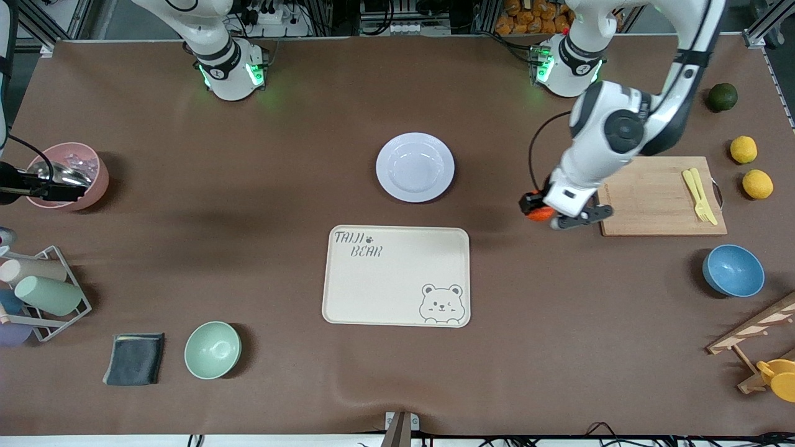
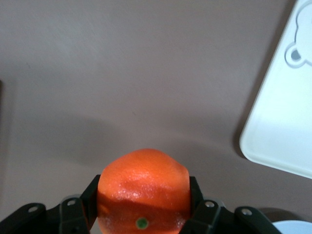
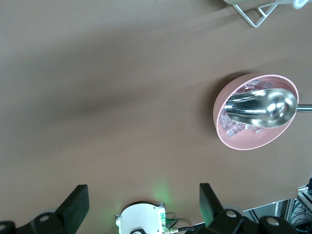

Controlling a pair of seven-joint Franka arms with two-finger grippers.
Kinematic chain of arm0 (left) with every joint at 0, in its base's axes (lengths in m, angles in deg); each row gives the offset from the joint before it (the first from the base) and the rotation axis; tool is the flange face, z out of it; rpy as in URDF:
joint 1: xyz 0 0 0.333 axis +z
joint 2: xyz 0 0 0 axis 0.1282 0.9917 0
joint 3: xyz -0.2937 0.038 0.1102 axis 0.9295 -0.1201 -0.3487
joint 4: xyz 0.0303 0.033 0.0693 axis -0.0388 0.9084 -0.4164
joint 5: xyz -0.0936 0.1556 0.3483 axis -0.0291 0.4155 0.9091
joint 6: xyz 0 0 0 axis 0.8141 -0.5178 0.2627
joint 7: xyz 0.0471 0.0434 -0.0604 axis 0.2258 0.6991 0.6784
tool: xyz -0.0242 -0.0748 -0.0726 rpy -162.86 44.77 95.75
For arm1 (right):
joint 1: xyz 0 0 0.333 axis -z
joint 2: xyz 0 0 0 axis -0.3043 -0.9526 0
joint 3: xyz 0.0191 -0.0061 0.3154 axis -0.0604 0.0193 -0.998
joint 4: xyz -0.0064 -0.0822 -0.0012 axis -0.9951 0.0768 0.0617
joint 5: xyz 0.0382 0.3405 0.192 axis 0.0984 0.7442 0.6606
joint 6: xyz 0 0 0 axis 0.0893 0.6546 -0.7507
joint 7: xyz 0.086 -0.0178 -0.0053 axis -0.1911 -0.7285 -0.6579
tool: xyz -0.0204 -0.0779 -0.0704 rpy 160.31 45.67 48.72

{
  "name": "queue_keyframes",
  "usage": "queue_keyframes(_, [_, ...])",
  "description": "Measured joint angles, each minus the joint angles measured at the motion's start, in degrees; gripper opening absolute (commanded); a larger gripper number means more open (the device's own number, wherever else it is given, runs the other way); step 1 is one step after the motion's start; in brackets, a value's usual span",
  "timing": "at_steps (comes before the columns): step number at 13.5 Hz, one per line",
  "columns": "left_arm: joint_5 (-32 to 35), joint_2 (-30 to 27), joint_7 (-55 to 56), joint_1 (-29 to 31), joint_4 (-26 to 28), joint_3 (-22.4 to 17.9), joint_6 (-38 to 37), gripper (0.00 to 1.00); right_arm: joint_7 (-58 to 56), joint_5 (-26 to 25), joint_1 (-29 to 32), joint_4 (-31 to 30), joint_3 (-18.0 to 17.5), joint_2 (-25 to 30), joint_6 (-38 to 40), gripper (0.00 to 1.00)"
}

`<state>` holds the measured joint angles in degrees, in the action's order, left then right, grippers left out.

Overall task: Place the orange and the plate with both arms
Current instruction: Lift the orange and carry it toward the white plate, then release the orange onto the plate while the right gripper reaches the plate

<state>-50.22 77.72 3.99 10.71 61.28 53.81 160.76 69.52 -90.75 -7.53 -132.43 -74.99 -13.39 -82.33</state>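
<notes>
One orange (image 1: 539,213), one plate (image 1: 415,167) and one cream bear tray (image 1: 396,275) sit in the scene, along with two yellow lemons (image 1: 743,149), one dark green fruit (image 1: 722,97) and three bowls, green (image 1: 212,350), blue and pink. The left gripper (image 1: 541,212) is clenched on the orange, a dark finger (image 2: 199,195) pressed against each side, and holds it in the air over bare table just beside the cutting board (image 1: 652,197). The plate lies on the table much nearer the left gripper than the right, farther from the front camera than the tray and well apart from the held orange. The right gripper (image 3: 144,204) waits with fingers spread wide and nothing between them, above the table near the pink bowl (image 3: 256,111) with its metal scoop.
</notes>
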Motion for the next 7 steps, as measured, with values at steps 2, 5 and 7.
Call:
queue_keyframes(2, [4.9,1.5,11.4,-5.7,-0.1,0.2,0.0,0.00,-0.2,0.0,-0.2,0.0,-0.4,0.0,0.2,1.00])
queue_keyframes(5, [6.1,3.7,19.8,-11.3,-1.0,0.2,0.0,0.00,-0.4,1.5,-0.3,-0.3,-0.5,-0.3,0.7,1.00])
queue_keyframes(7, [6.1,5.4,24.0,-13.8,-2.2,0.2,0.0,0.00,-0.4,5.6,0.2,-0.7,-0.3,-1.8,0.7,1.00])
